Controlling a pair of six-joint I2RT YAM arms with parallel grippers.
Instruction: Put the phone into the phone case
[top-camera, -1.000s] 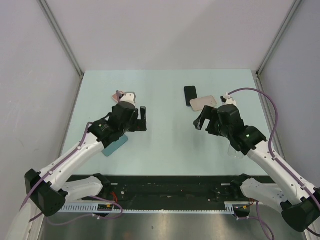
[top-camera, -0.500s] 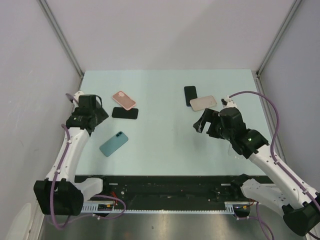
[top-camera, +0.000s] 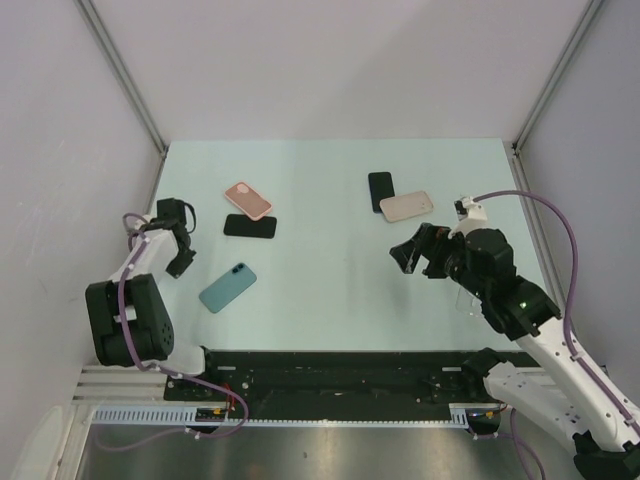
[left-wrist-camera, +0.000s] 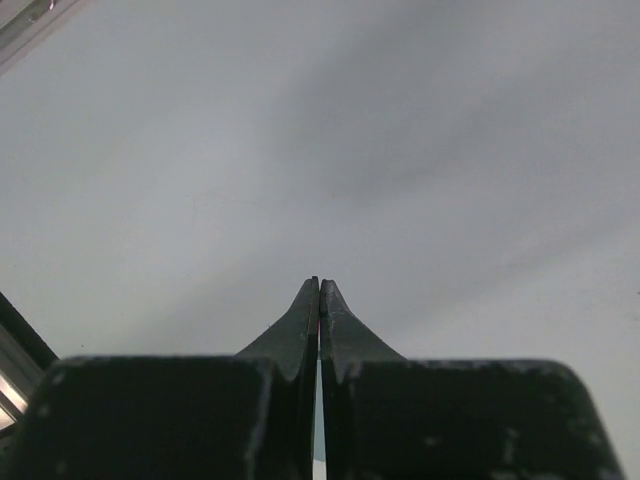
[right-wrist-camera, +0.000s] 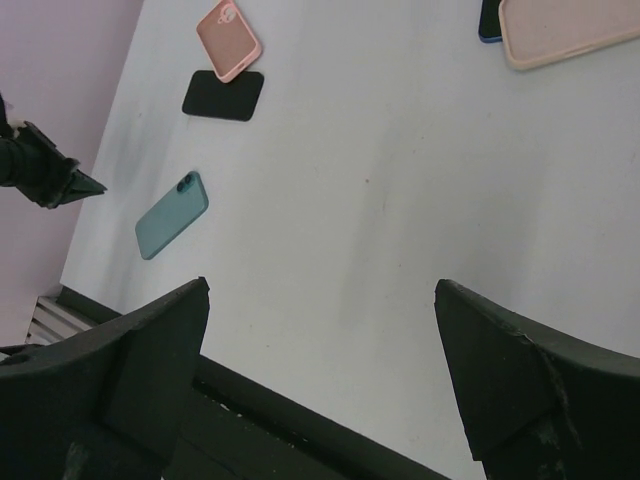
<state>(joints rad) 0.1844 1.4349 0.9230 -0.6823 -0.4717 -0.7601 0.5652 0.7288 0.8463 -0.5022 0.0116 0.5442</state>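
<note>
Two robot arms flank a pale green tabletop (top-camera: 330, 300) strewn with phones and cases. The left claw (left-wrist-camera: 319, 286) is pinched closed with nothing in it, its fingers pressed together and aimed down at the tabletop; seen from overhead, that arm is folded at the tabletop's 9 o'clock edge. The right claw (right-wrist-camera: 322, 290) hangs spread wide and empty above the tabletop at about 3 o'clock from centre, its camera looking toward the left side. A pink case (top-camera: 248, 200) lies at about 10 o'clock from centre, with a black phone (top-camera: 250, 226) just beside it at 6 o'clock; whether the two touch cannot be told. A teal phone (top-camera: 228, 287), camera side up, lies apart at 8 o'clock, near the left claw. At 1 o'clock a second dark phone (top-camera: 381, 190) lies flat, and a beige case (top-camera: 406, 206) lies against it at its 4 o'clock, seeming to cover a corner of it. Both claws are clear of every item.
</note>
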